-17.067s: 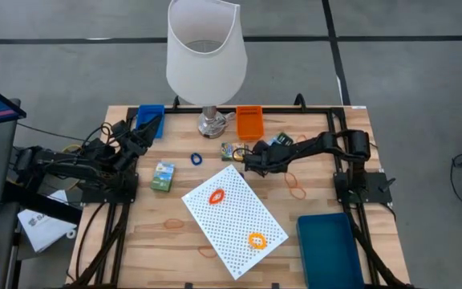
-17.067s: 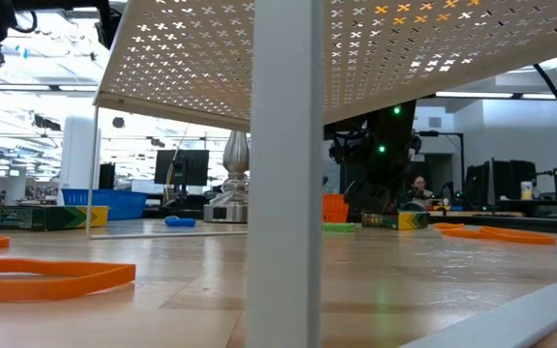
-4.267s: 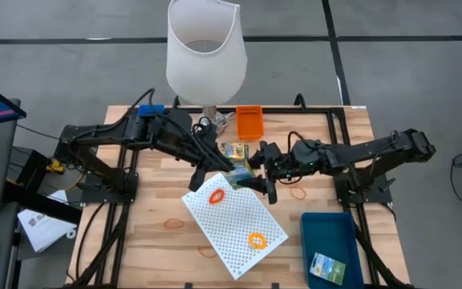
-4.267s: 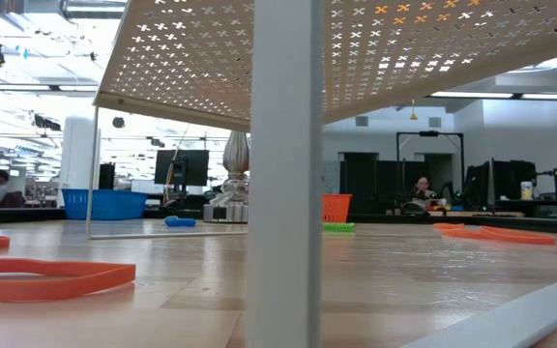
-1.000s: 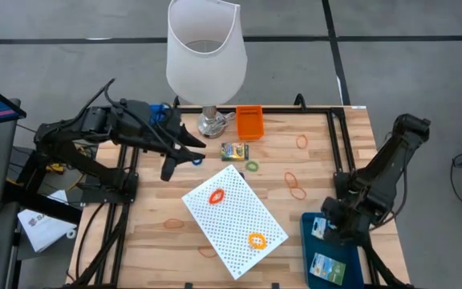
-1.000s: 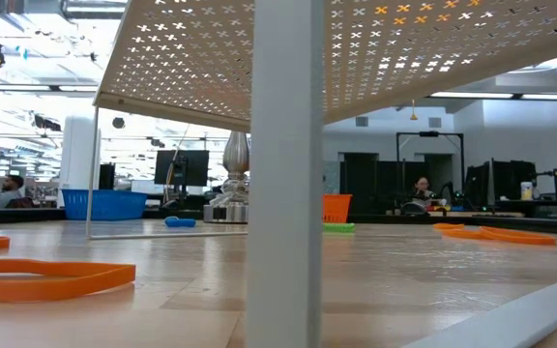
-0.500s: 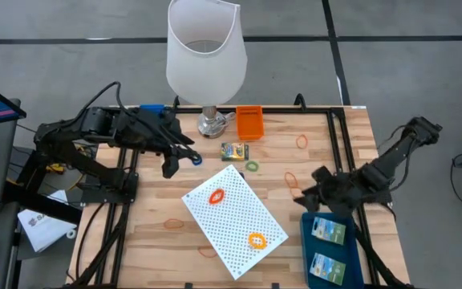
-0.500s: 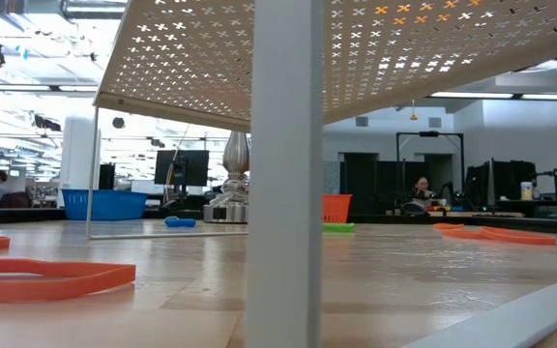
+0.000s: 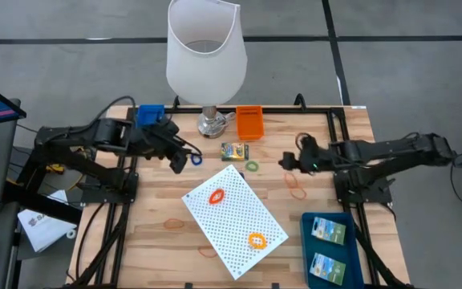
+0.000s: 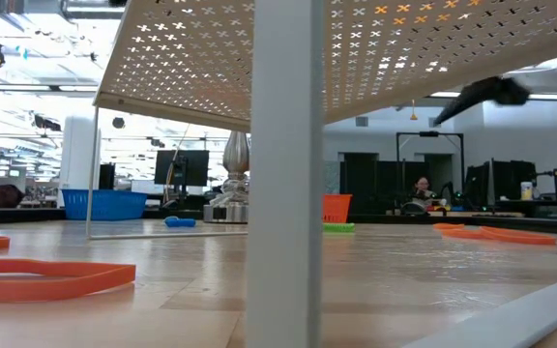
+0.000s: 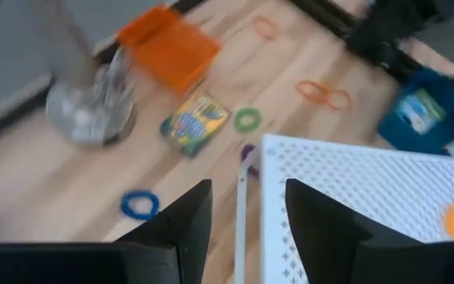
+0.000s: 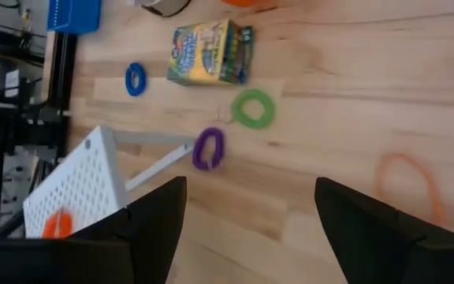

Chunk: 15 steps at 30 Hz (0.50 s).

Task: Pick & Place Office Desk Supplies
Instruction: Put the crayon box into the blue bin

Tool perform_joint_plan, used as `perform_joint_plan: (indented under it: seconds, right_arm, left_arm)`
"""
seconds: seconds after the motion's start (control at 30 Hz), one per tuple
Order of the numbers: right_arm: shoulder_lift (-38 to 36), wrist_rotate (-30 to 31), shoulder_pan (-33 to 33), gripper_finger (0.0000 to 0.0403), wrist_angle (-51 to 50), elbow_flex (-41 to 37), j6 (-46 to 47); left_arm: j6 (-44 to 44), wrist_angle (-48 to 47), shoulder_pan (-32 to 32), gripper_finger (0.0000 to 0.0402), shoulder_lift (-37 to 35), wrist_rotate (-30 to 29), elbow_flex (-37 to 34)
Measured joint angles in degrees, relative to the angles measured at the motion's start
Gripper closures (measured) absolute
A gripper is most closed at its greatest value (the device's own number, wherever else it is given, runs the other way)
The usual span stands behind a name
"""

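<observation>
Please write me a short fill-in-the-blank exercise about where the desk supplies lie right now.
1. The dark blue tray holds ____ small printed boxes.
2. The crayon box lies on the table beside a ____ ring.
3. The right tool hovers open and ____, near the orange rubber bands.
4. Two orange rings lie on top of the white ____ rack.

Missing words: two; green; empty; perforated
</observation>
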Motion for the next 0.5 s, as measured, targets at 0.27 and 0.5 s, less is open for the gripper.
perform_joint_plan:
  seconds: [0.27,0.5]
  right_arm:
    - [11.0,-16.1,-14.0,0.0127,17.6,-2.3,-10.0]
    - [22.5,-24.4,-19.5,0.0127,27.9,-0.5,-13.1]
  left_arm:
    - [-10.8,23.4,2.1,0.0260,-11.5,-0.2,-20.6]
    - [-14.3,29.2,2.0,0.0274,-16.2,-0.2,-27.2]
